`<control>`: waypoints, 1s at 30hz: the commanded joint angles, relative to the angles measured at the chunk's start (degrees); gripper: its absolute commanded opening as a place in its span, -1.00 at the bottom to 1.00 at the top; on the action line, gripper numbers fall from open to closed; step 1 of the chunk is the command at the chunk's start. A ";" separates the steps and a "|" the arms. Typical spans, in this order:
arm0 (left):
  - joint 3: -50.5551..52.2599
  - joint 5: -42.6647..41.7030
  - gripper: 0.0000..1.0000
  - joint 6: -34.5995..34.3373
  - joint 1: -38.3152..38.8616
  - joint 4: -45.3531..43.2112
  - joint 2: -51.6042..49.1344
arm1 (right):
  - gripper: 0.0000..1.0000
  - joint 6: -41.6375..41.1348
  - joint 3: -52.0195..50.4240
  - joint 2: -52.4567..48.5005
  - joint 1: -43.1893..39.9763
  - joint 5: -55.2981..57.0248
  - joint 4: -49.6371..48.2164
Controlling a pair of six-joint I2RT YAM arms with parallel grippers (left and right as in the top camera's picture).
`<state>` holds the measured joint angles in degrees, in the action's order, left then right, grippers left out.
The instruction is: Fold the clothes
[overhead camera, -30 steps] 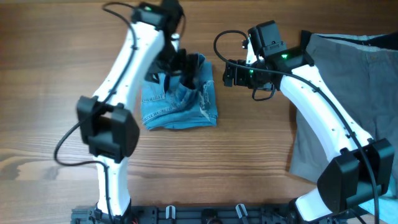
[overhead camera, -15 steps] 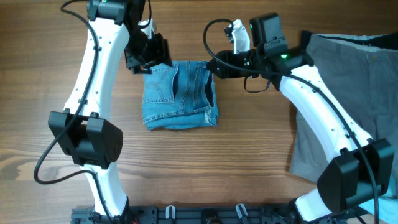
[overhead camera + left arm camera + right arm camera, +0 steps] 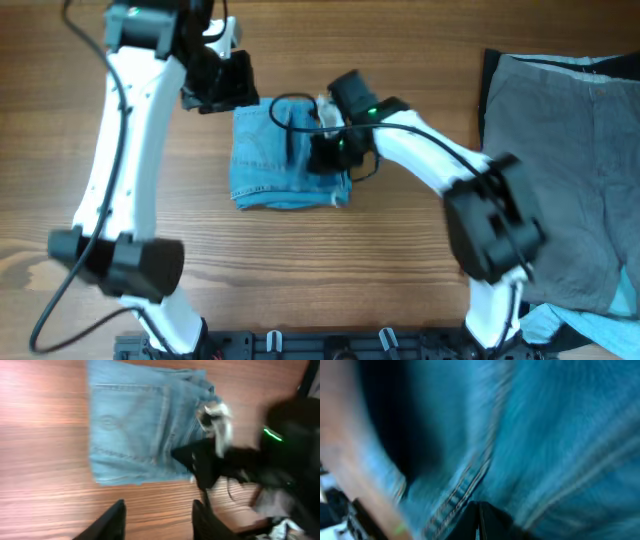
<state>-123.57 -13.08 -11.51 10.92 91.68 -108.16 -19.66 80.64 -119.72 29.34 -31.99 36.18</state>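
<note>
The clothes are light-blue jeans (image 3: pixel 265 165) folded into a squarish bundle on the wooden table, with a stitched pocket facing up (image 3: pixel 132 420). My left gripper (image 3: pixel 222 85) hovers off the bundle's far left corner. In its wrist view the left gripper (image 3: pixel 159 512) is open over bare wood, with nothing between its fingertips (image 3: pixel 117 515). My right gripper (image 3: pixel 322 152) rests on the bundle's right half. Blurred denim (image 3: pixel 545 420) fills the right wrist view, where the right gripper (image 3: pixel 479 515) is shut, its tips pressed together against the cloth with no fold visibly between them.
A large grey garment (image 3: pixel 570 170) covers the table's right side, with a dark cloth (image 3: pixel 605 62) at its far edge and pale blue fabric (image 3: pixel 560 325) at the near right corner. A black rail (image 3: pixel 330 345) runs along the front edge.
My right gripper swung left from beside the bundle onto its right half and closed. My left gripper drew back to the far left, off the jeans, its jaws narrowing.
</note>
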 commanded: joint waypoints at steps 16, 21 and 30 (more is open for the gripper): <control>1.38 8.20 1.00 0.85 -4.15 -0.44 -1.38 | -0.92 -5.68 -1.16 15.50 -4.22 2.69 4.39; 7.52 1.66 1.00 11.45 -6.36 -3.28 -5.46 | -0.91 -5.73 -1.16 23.78 -4.63 3.28 4.66; 24.39 -5.57 1.00 15.82 -7.89 -16.35 -13.31 | -0.90 -4.33 -1.16 27.69 -4.68 4.20 9.14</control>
<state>-104.40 -13.61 1.19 3.95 78.61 -118.87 -25.63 79.59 -92.47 24.49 -29.47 43.70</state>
